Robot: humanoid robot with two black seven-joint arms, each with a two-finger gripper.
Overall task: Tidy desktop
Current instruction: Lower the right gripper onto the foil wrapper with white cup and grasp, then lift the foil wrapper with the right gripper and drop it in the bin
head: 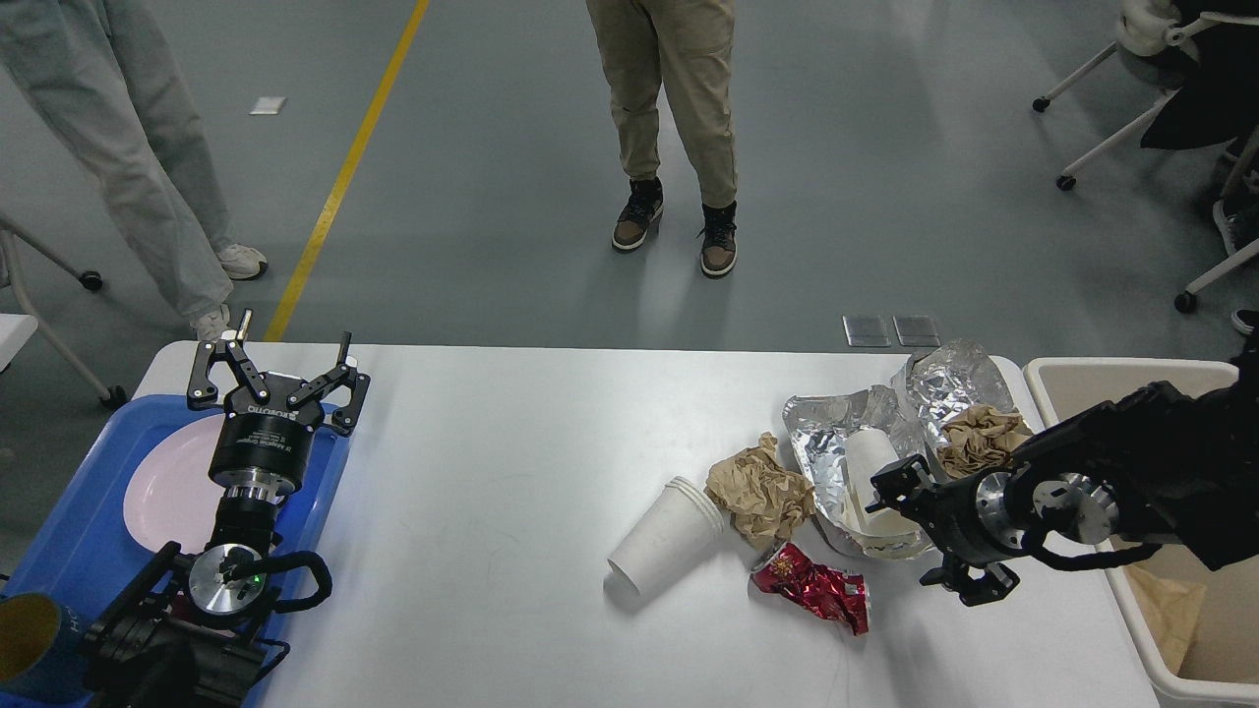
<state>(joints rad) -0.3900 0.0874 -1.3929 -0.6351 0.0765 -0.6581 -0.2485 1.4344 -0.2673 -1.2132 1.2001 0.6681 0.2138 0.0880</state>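
Observation:
The white desktop fills the lower view. At its right lies trash: stacked white paper cups on their side, crumpled brown paper, a crushed red can, and a foil tray holding a white cup. A second foil piece holds more brown paper. My right gripper is open at the foil tray's near right edge, its fingers spread on either side of the rim. My left gripper is open and empty above the blue tray.
A blue tray with a pink plate sits at the left edge, with a blue cup at its near corner. A beige bin stands off the desktop's right end. Two people stand beyond the far edge.

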